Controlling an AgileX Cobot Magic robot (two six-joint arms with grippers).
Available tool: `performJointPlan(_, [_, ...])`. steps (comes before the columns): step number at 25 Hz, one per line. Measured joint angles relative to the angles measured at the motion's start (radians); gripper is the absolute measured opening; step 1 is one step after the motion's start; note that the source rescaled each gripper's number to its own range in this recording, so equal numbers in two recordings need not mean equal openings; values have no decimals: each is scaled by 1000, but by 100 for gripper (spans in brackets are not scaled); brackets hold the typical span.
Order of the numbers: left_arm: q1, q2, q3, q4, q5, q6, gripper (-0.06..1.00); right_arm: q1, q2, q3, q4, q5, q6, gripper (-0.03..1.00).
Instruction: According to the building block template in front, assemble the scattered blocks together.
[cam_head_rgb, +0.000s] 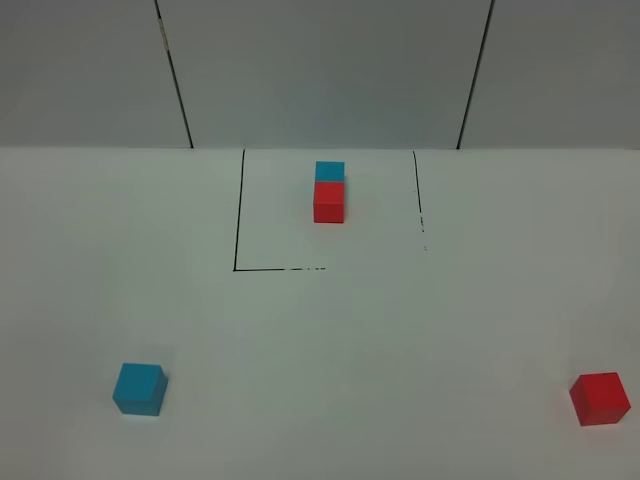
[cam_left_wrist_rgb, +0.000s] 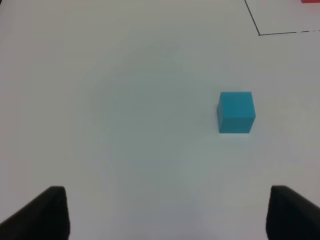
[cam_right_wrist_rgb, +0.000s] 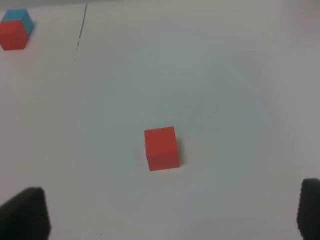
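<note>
Scattered blocks: small matte cyan cube (cam_head_rgb: 139, 389) at 7 o'clock of framed cyan-red template (cam_head_rgb: 329, 192); matte red cube (cam_head_rgb: 600, 398) at 4 o'clock. Nearer: left gripper (cam_left_wrist_rgb: 170, 212) to cyan, right gripper (cam_right_wrist_rgb: 167, 210) to red — both jaws wide apart, empty.
</note>
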Motion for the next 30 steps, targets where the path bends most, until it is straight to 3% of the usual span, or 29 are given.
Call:
performJointPlan(24, [0,9,-7,12,-10,-1,68,0,0,0,0,0,0,100])
performJointPlan(30, [0,246,-116,20,-12,-21,68,0,0,0,0,0,0,100])
